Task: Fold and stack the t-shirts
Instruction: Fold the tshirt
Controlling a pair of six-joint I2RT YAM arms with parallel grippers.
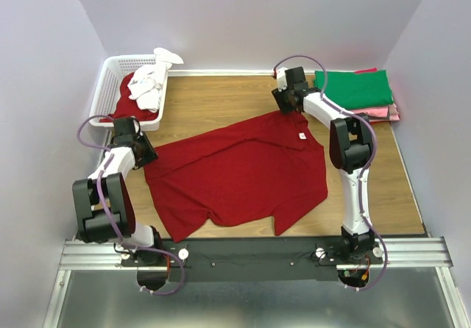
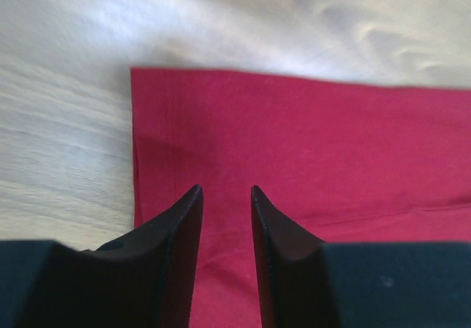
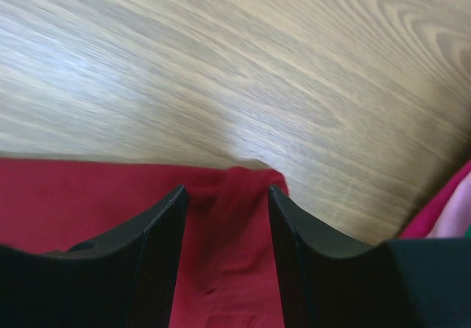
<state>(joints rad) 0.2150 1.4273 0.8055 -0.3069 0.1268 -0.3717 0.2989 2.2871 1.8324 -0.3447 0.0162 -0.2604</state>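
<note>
The dark red t-shirt (image 1: 239,173) lies spread flat at the centre of the bench (image 1: 213,100). We find the left hand (image 2: 224,190) released, fingers apart above the shirt's left edge. The right hand (image 3: 227,190) is likewise released, straddling the shirt's raised far corner, near the folded green t-shirt (image 1: 357,89).

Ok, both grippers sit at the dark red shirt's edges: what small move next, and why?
Probably close the right gripper: its jaws stand apart astride a bunched corner of the dark red t-shirt at the far edge. The left gripper, open over the shirt's left edge, likely grips after that.
</note>
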